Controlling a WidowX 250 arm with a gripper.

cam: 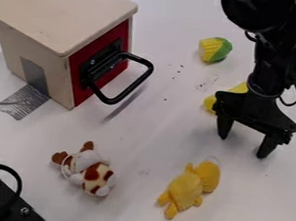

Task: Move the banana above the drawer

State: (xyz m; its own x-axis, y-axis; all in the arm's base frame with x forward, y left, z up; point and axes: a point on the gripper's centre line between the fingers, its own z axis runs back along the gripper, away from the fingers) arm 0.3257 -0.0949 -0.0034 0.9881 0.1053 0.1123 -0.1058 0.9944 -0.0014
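Observation:
The black gripper hangs at the right of the table, its two fingers spread wide with nothing between them. Partly hidden behind it lies the yellow banana, whose visible parts show at the gripper's upper left. At the upper left stands the drawer, a pale wooden box with a red front and a black bar handle facing right. Its flat top is bare.
A yellow-and-green toy lies beyond the banana. Nearer the front are a yellow plush toy and a brown-and-white plush toy. Grey tape runs from the box to the table; black hardware occupies the lower left corner.

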